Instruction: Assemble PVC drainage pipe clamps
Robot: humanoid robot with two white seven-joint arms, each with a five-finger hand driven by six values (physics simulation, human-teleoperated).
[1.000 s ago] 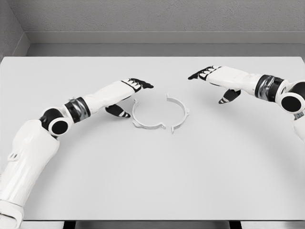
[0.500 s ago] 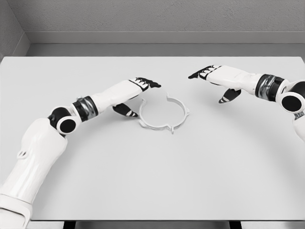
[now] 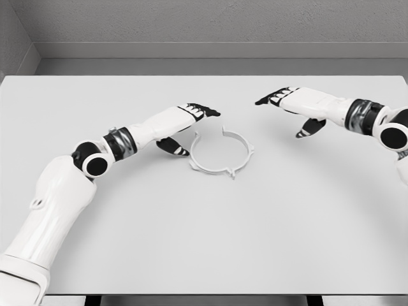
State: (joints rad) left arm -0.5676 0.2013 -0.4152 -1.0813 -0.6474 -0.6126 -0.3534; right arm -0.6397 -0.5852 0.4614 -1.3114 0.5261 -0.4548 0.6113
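White plastic clamp ring [image 3: 220, 153] lies flat on the table [image 3: 204, 242], its two halves meeting in a near-closed circle, near the table's middle; I see my left hand [image 3: 185, 124] just left of it, fingers extended and holding nothing, thumb low beside the rim; my right hand [image 3: 290, 105] hovers well apart to the right, fingers stretched out, empty.

From my feed, a wide white table [image 3: 204, 242] filling most of the view, a grey textured back wall [image 3: 210, 22], a pale ledge [image 3: 217, 50] along its base
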